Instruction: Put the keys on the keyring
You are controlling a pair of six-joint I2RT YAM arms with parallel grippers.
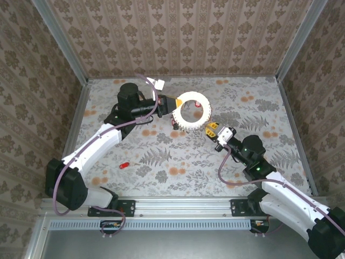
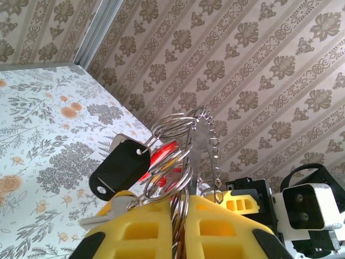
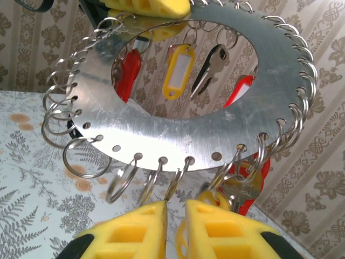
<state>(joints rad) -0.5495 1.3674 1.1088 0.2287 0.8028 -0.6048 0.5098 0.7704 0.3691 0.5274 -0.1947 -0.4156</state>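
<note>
Your left jaws are clamped tight on the keyring (image 1: 193, 96), gripping its rim at the ring's 9 o'clock in the top view. From the left wrist, the yellow fingers (image 2: 135, 234) pinch the plate edge-on. The keyring is held up off the bench (image 1: 161, 156), toward 12 o'clock from the bench's middle.

Your right jaws sit at the ring's 5 o'clock, just below the rim, with a narrow slot between the yellow pads (image 3: 135, 232). A split ring (image 3: 177, 181) dips toward that slot, but you cannot tell whether it is pinched.

Through the ring's open centre you see a red key (image 3: 129, 65), a yellow tag (image 3: 179, 70) and a dark-headed key (image 3: 205, 73) hanging. A black tag (image 2: 119, 168) hangs near your left fingers. One loose red key (image 1: 124, 165) lies on the bench at 8 o'clock, beside the left arm (image 1: 102, 141).
</note>
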